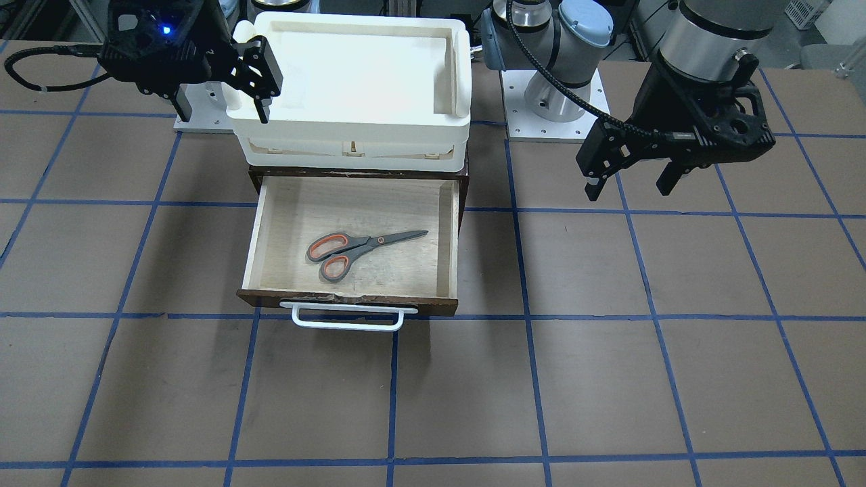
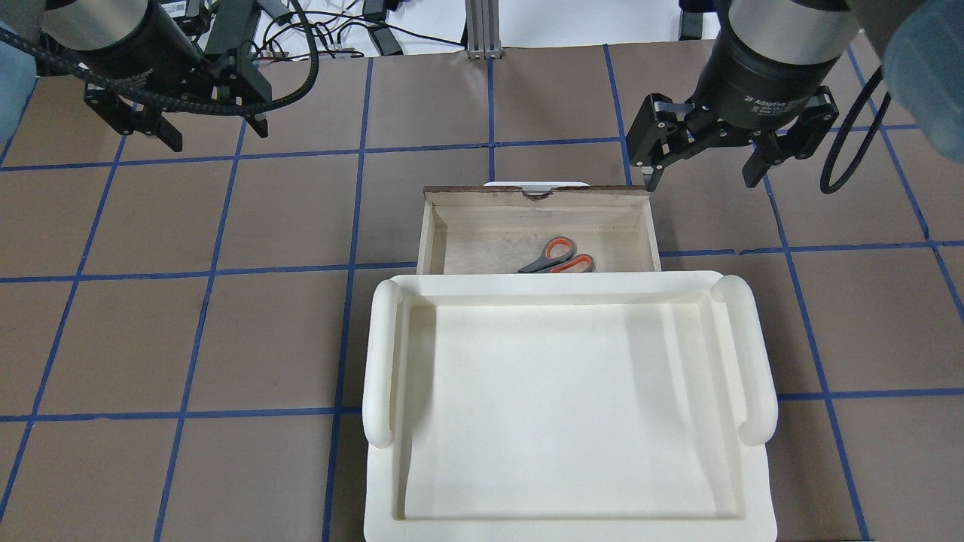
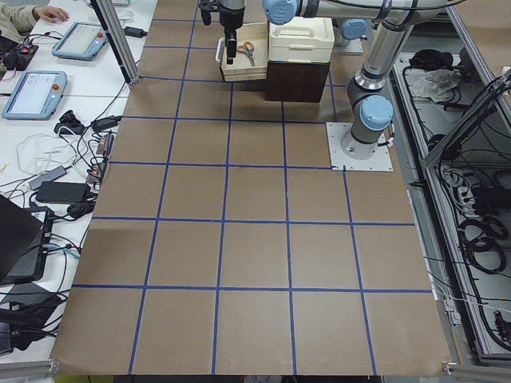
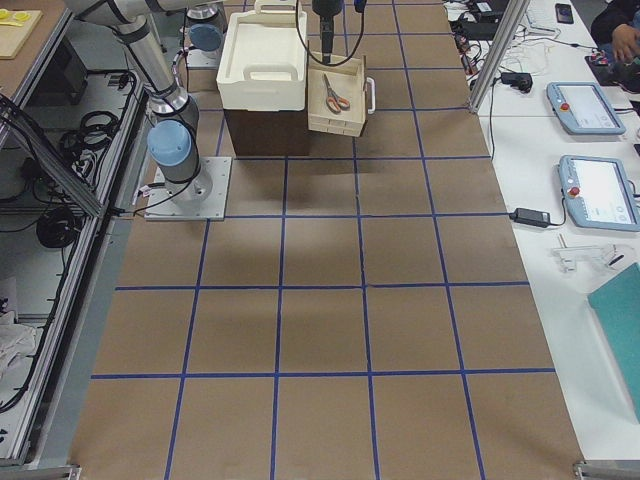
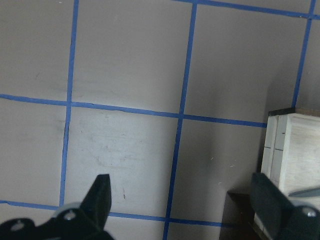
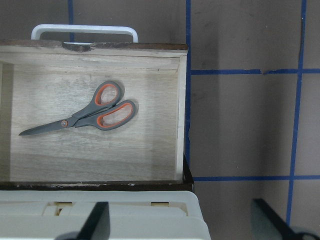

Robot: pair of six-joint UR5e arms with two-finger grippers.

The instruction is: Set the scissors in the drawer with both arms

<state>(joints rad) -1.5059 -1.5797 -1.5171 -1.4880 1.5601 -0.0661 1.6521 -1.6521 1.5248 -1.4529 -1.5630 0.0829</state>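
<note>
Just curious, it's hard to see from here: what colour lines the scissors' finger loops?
Orange, inside grey handles; the scissors show best in the right wrist view.

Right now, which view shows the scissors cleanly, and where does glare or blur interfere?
Right wrist view: scissors sharp, evenly lit. Front-facing view: white bin washed out by glare. Overhead view: bin hides the blades. Left wrist view: left gripper blurred.

Bright even light, soft shadows, sharp
</note>
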